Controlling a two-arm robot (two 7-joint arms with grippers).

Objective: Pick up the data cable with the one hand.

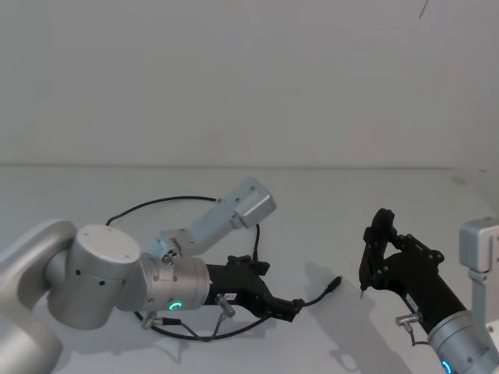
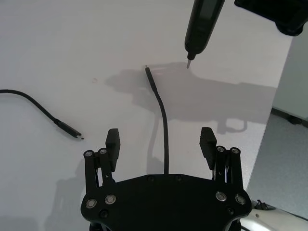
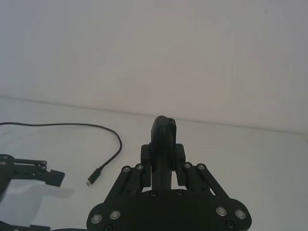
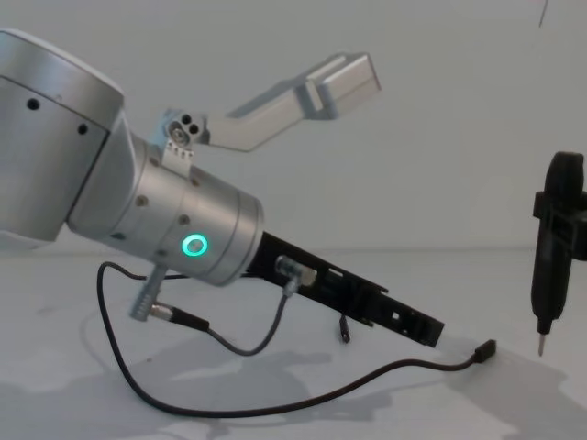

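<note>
Evidently mid-approach: the left gripper (image 2: pixel 160 137), jaws apart, straddles the data cable (image 2: pixel 164 113) on the table (image 1: pixel 405 202), its plug (image 1: pixel 335 282) just beyond at two o'clock; contact seems not yet made. Next, lower and close. Right gripper (image 1: pixel 382 253), at three o'clock, is clamped on a pen-like tool (image 4: pixel 548 247).

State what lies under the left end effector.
Thin black data cable runs on white table between its open fingers; the stretch beneath its body is covered. Right end effector holds dark pen-like tool nearby.
</note>
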